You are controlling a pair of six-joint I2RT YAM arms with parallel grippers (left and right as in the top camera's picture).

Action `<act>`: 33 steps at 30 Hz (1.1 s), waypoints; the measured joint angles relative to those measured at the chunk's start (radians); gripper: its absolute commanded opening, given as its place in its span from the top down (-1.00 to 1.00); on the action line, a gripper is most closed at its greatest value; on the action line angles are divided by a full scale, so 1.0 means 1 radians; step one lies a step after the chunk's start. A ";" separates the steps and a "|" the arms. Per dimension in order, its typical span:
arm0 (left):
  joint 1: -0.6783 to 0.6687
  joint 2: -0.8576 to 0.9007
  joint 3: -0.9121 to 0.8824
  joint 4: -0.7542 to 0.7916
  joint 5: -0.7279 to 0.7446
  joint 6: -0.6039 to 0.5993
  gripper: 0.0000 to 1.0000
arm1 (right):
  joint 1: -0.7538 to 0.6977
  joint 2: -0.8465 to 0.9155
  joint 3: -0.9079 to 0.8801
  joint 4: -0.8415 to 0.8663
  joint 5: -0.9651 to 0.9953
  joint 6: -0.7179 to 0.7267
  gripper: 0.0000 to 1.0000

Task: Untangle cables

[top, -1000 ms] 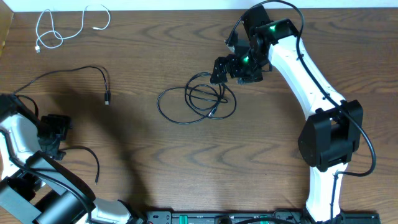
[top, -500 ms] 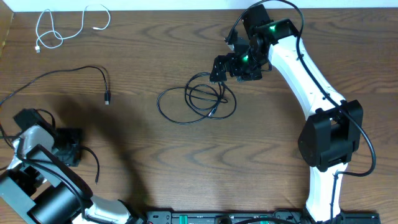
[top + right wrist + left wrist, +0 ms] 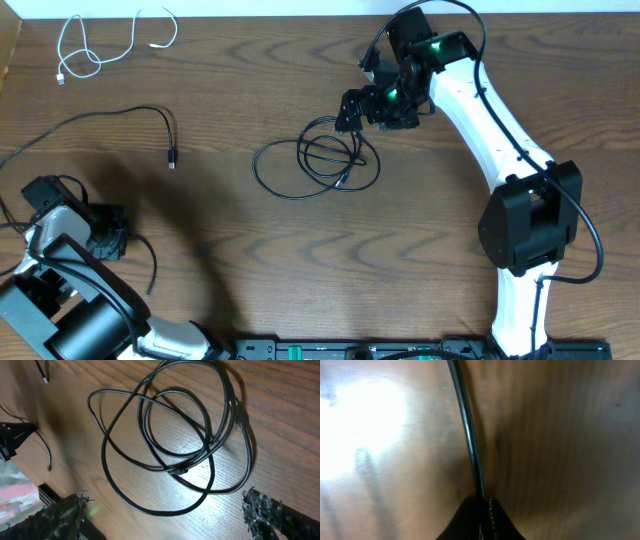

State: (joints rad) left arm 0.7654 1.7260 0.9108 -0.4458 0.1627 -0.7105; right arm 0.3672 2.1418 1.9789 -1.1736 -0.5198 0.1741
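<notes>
A thin white cable (image 3: 95, 45) lies in loose loops at the far left corner. One black cable (image 3: 100, 115) arcs across the left side and ends in a plug (image 3: 171, 157). A coil of black cables (image 3: 318, 160) lies mid-table, and the right wrist view shows the same coil (image 3: 170, 435) as overlapping loops. My right gripper (image 3: 360, 108) hovers open at the coil's far right edge, its gripper (image 3: 165, 520) empty between spread fingers (image 3: 265, 510). My left gripper (image 3: 108, 236) is at the near left, shut on a short black cable (image 3: 152, 262). That cable (image 3: 467, 425) runs straight into the closed left gripper (image 3: 482, 510).
The right arm's base (image 3: 530, 220) stands at the near right. A dark rail (image 3: 350, 350) runs along the table's front edge. The left arm's body (image 3: 60, 310) fills the near left corner. The table's left edge (image 3: 8, 50) is close to the white cable.
My left gripper has swung toward the near side and closed on the short black cable. The right arm has barely moved and stays open over the coil.
</notes>
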 measured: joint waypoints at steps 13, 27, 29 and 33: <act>0.000 0.006 0.054 0.097 0.251 -0.116 0.85 | 0.002 0.000 0.000 -0.005 0.000 0.000 -0.99; -0.052 -0.002 0.126 0.396 0.463 -0.450 0.85 | 0.003 0.000 0.000 0.014 0.000 0.000 -0.99; -0.097 -0.002 0.126 0.419 0.447 -0.468 0.85 | 0.003 0.000 0.000 0.014 0.000 0.000 -0.99; -0.187 -0.002 0.126 0.427 0.349 -0.466 0.85 | 0.003 0.000 0.000 0.008 0.000 0.000 -0.99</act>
State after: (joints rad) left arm 0.5789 1.7241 1.0367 -0.0189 0.5117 -1.1763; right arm 0.3698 2.1418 1.9789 -1.1660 -0.5198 0.1745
